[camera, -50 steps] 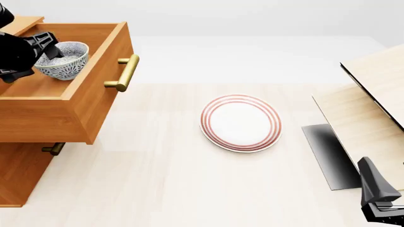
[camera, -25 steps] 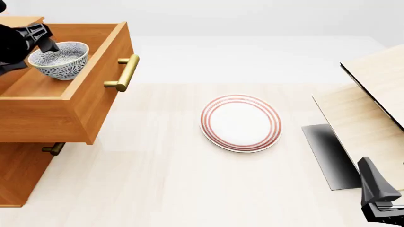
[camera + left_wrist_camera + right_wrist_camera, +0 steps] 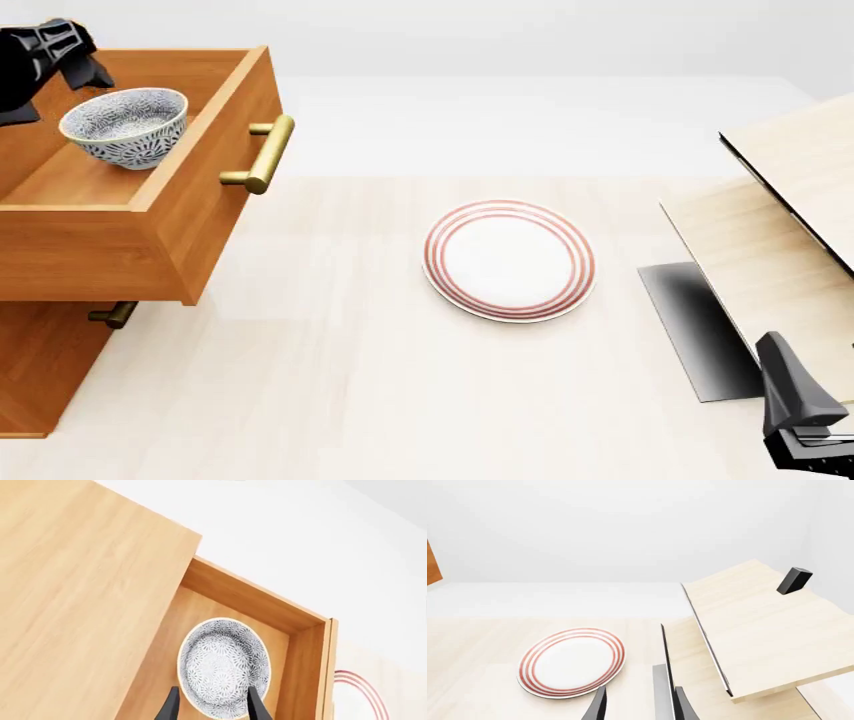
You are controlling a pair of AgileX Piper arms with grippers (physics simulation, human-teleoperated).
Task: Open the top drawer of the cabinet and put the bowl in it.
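While the top drawer [image 3: 147, 190] of the orange-brown cabinet [image 3: 47, 370] stands pulled well out, its brass bar handle [image 3: 264, 153] facing the table's middle, the speckled grey-blue bowl [image 3: 124, 126] sits upright on the drawer floor, near the drawer's back and apart from its walls. Our left gripper [image 3: 210, 705] hangs above the bowl with its two dark fingers spread apart and holding nothing; from the wrist camera we look straight down into the bowl [image 3: 224, 667], with one fingertip over its rim and the other just outside it. From the front, the left gripper [image 3: 54, 55] shows as a dark shape at the upper left, clear of the bowl's rim. Our right gripper [image 3: 635, 705] rests low at the near right of the table, its fingers apart and empty, near a pale wooden structure [image 3: 760, 630] that slopes upward. A flat white plate with red rings [image 3: 509, 260] lies in the middle of the table, well apart from the cabinet. We judge the placing done and the step in hand to be clearing the left arm away. To do that well, we should lift straight up with the fingers kept wide, so neither tip catches the rim or tips the bowl, and move sideways only once above the drawer's walls.
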